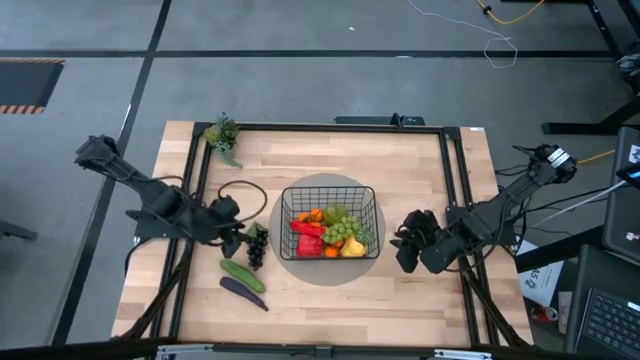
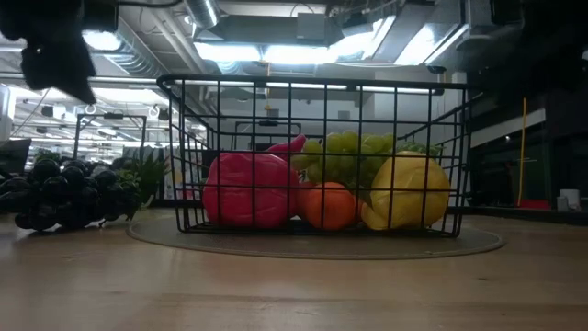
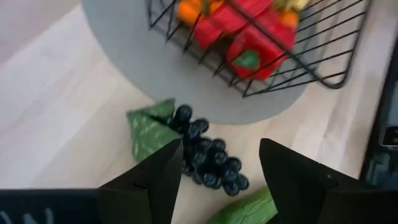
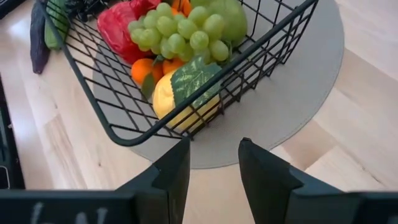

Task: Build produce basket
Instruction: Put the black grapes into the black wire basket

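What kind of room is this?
Probably a robot lab or workshop. A wooden table stands on a grey floor, cables trail across it, and long ceiling lights hang behind the basket.

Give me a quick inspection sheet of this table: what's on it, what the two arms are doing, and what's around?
Surface: wooden table, grey round mat under the basket.
Job's things: basket holds red pepper, green grapes, oranges, lemon. Outside it: dark grapes, cucumber, eggplant.
Clutter: small potted plant at the far left corner.
Grippers: left gripper open above the dark grapes; right gripper open, empty, beside the basket.
Cables: black loop on the left arm; cords on the floor.
Surroundings: grey floor, no person seen.
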You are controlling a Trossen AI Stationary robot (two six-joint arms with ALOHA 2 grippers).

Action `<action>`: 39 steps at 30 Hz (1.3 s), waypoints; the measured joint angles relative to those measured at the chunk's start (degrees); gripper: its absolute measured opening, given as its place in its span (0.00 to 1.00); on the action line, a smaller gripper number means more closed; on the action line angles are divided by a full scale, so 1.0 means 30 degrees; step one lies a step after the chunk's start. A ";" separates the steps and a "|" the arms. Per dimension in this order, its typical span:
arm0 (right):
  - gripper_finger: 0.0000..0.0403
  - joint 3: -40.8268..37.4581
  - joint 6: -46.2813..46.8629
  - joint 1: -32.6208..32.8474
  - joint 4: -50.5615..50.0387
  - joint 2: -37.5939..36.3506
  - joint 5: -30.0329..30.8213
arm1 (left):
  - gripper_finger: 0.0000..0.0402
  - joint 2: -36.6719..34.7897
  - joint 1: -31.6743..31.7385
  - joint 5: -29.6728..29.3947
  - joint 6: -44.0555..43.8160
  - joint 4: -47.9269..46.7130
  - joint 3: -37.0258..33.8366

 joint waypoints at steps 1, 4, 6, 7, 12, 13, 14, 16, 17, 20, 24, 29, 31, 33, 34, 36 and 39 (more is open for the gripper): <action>0.34 0.0000 -0.0062 0.0006 -0.0003 0.0000 0.0077 | 0.52 0.0335 -0.0078 -0.0032 -0.0369 -0.0016 0.0000; 0.34 0.0000 -0.0100 -0.0002 -0.0033 0.0000 0.0122 | 0.52 0.1760 -0.0241 -0.0019 -0.1321 0.0054 0.0000; 0.34 0.0000 -0.0107 -0.0002 -0.0104 0.0001 0.0136 | 0.52 0.2797 -0.0246 -0.0033 -0.2019 0.0115 0.0000; 0.34 0.0000 -0.0100 -0.0002 -0.0109 0.0007 0.0137 | 0.52 0.3323 -0.0241 -0.0031 -0.2173 0.0153 0.0000; 0.34 0.0000 -0.0100 -0.0002 -0.0226 0.0007 0.0137 | 0.51 0.5417 -0.0484 -0.0093 -0.2214 0.0286 0.0000; 0.34 0.0000 -0.0100 -0.0002 -0.0216 0.0007 0.0137 | 0.51 0.5867 -0.0515 -0.0093 -0.2235 0.0428 0.0000; 0.34 0.0000 -0.0100 -0.0002 -0.0216 0.0007 0.0139 | 0.51 0.6324 -0.0564 -0.0101 -0.2258 0.0662 0.0000; 0.34 0.0000 -0.0100 -0.0002 -0.0219 0.0015 0.0144 | 0.51 0.7176 -0.0576 -0.0108 -0.2285 0.1044 0.0000; 0.34 0.0000 -0.0100 -0.0002 -0.0204 0.0036 0.0151 | 0.51 0.7569 -0.0576 -0.0108 -0.2285 0.1313 0.0000; 0.34 0.0000 -0.0093 -0.0002 -0.0201 0.0064 0.0186 | 0.51 0.8645 -0.0571 -0.0128 -0.2292 0.2252 0.0000; 0.34 0.0000 -0.0085 -0.0002 -0.0189 0.0106 0.0188 | 0.51 0.9979 -0.0569 -0.0344 -0.2573 0.2929 0.0051; 0.34 0.0000 -0.0078 -0.0002 -0.0195 0.0138 0.0175 | 0.51 1.1547 -0.0567 -0.0144 -0.3347 0.2950 0.0051; 0.34 0.0000 -0.0078 -0.0002 -0.0186 0.0138 0.0173 | 0.51 1.2122 -0.0580 -0.0089 -0.3616 0.2961 0.0093; 0.34 0.0000 -0.0078 -0.0002 -0.0189 0.0138 0.0173 | 0.51 1.2559 -0.0572 -0.0052 -0.3845 0.2954 0.0109; 0.34 0.0000 -0.0077 -0.0002 -0.0189 0.0138 0.0173 | 0.51 1.2706 -0.0579 -0.0094 -0.3988 0.2951 0.0107; 0.34 0.0000 -0.0078 -0.0002 -0.0189 0.0138 0.0173 | 0.51 1.2773 -0.0584 -0.0115 -0.4176 0.2957 0.0095; 0.34 0.0000 -0.0078 -0.0002 -0.0189 0.0138 0.0169 | 0.51 1.2681 -0.0555 -0.0237 -0.4216 0.2998 0.0068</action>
